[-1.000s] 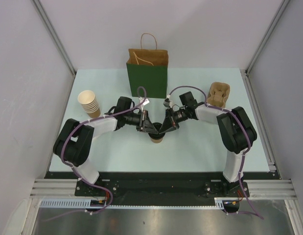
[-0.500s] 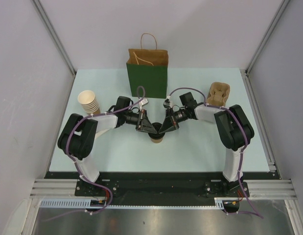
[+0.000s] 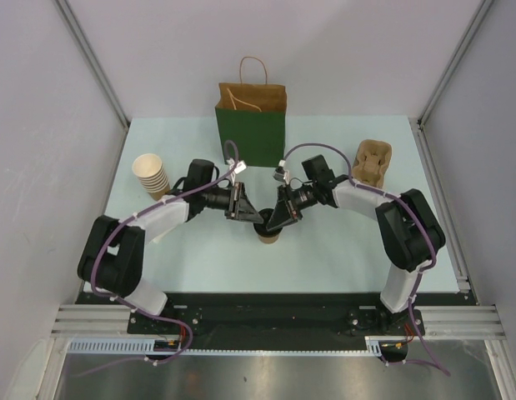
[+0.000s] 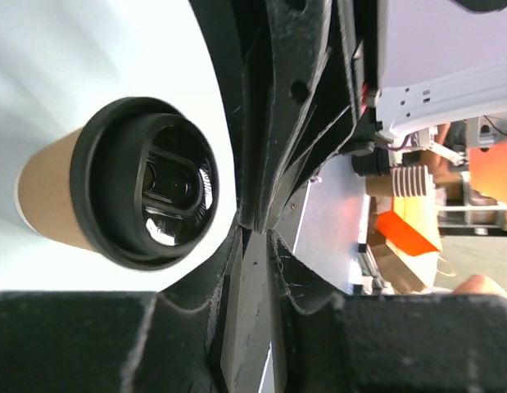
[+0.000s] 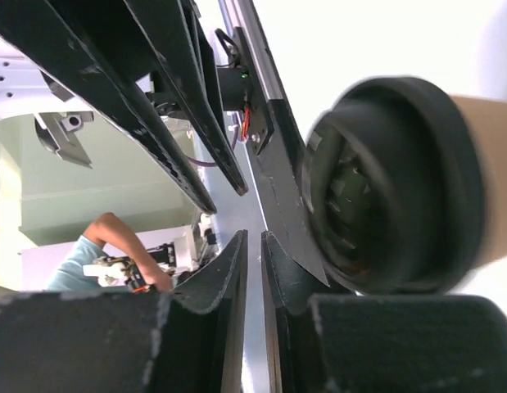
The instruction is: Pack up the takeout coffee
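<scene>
Top external view: the takeout coffee [image 3: 267,236] stands upright on the table [image 3: 349,250], not yet packed, with both arms' fingertips crowded above its black lid.

The left gripper [image 4: 255,246] and the right gripper [image 5: 254,246] each show only a narrow slit between their fingers and hold nothing; in both wrist views the cup sits beside the fingers, not between them; jaws this close together look too narrow to take the cup, so a descent now would likely knock the lid and tip the coffee; the two arms are also near enough to clash; the green bag [image 3: 250,133] stands well behind the cup, so its rim could catch the cup on the way in.
</scene>
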### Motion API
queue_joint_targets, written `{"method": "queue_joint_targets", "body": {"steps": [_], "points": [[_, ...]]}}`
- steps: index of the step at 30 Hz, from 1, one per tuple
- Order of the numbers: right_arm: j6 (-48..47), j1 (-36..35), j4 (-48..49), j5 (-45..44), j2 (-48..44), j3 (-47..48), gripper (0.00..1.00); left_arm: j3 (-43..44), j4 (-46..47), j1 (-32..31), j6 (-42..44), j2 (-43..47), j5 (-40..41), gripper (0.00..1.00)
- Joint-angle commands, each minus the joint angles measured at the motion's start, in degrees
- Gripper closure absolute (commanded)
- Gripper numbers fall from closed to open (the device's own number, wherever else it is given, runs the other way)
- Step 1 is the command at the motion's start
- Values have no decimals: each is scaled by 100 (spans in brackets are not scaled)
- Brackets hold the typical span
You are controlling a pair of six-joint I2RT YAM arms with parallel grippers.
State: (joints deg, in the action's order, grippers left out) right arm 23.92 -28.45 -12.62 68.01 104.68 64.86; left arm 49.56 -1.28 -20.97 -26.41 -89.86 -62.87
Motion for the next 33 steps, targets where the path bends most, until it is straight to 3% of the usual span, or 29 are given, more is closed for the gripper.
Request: {"method": "queue_joint_targets", "body": {"steps": [1,6,16,24,30,33], "points": [[-72,58,145,-51,-405,18,83,422,-145,5,242,365,345,77],[341,304,611,-217,-238,35,82,599,39,-3,-4,-91,592,74],[130,393,410,-587,228,71,81,660,567,5,-171,-532,803,66],[148,428,418,-420,-44,79,79,528,559,-3,-31,38,697,62],[113,463,348,-551,-519,79,70,625,-171,14,602,469,1304,56],[226,472,462,-605,-554,79,69,643,-242,14,673,409,936,58]]}}
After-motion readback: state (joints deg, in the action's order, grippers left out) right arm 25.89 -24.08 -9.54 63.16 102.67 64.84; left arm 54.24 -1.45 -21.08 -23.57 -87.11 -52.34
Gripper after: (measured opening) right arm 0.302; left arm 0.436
